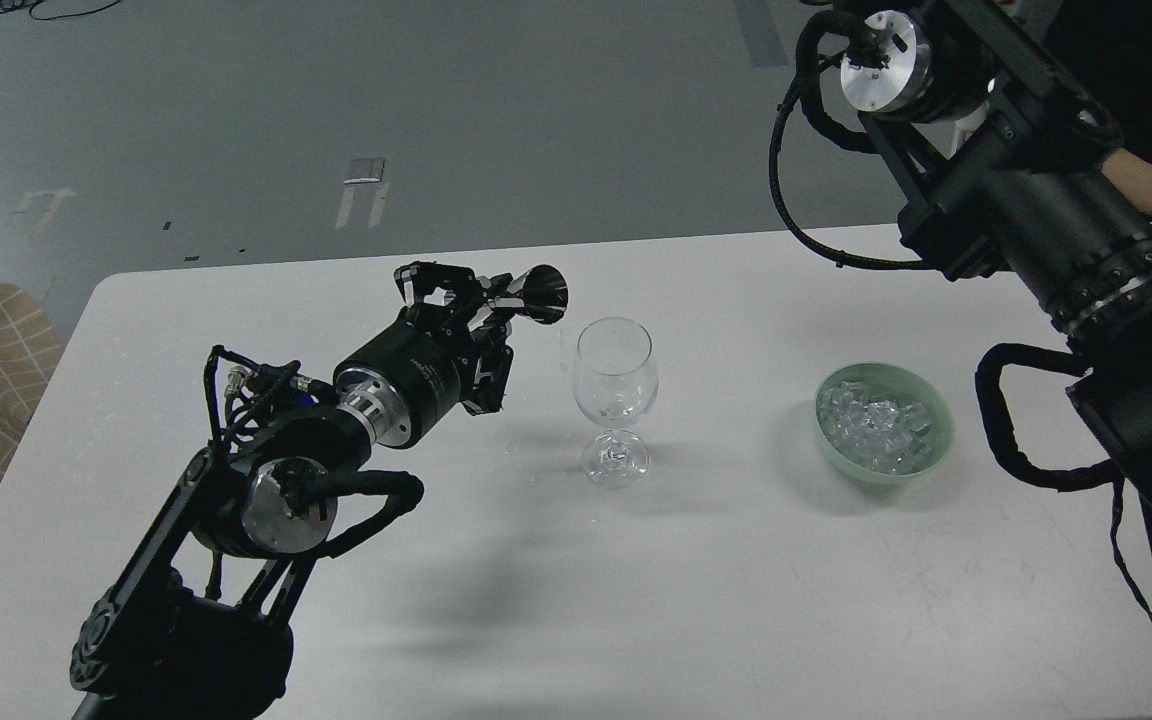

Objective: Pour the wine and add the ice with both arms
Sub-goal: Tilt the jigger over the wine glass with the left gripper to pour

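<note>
The landmark is the wine glass [615, 400], upright on the white table [636, 600] near its middle.

Nearest, the left arm [266, 480] rises from the lower left, and its end effector [471, 320] sits just left of the glass at rim height. Its fingers are pressed onto a small dark cup [539, 294], which is tipped sideways with its mouth just beside the glass rim. The wine cannot be made out in the cup or in the stream. A faint glint low in the glass bowl may be liquid or ice, but which is unclear.

To the right of the glass, well apart, a pale green bowl [884, 422] holds the ice [876, 420], a heap of small clear cubes.

Farther right and behind, the right arm [1026, 210] crosses above the table. Its end effector is not in view, so its state cannot be told.

The glass is probably thin, light and top-heavy, easily toppled by a nudge at the rim, so the stem is likely the safer hold. The cubes are likely hard, wet and slippery, so they are better pinched singly across flat faces. The cup looks rigid and light.
</note>
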